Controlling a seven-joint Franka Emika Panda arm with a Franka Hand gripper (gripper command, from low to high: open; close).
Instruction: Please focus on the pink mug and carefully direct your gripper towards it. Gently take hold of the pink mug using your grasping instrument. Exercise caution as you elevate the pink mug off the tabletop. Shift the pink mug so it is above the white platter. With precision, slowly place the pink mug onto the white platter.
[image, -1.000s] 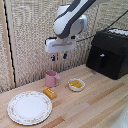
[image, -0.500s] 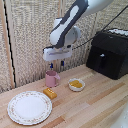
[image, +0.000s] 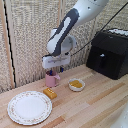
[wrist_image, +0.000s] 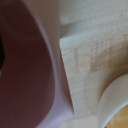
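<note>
The pink mug (image: 51, 79) stands upright on the wooden table, behind the white platter (image: 29, 107) at the exterior view's left. My gripper (image: 53, 70) has come down right over the mug's rim, its dark fingers at or just inside the opening. The fingers are open, not closed on the mug. In the wrist view the mug (wrist_image: 30, 65) fills most of the picture, very close, with its inner wall and rim in sight. The platter has nothing on it.
A small white bowl with yellow contents (image: 76, 84) sits just to the mug's right in the exterior view; its rim also shows in the wrist view (wrist_image: 112, 102). A small yellow block (image: 49, 93) lies in front of the mug. A black appliance (image: 109, 53) stands at the back right.
The arm has lowered steadily, bringing my gripper from above the mug down onto its rim. The mug, platter and bowl have not moved.
</note>
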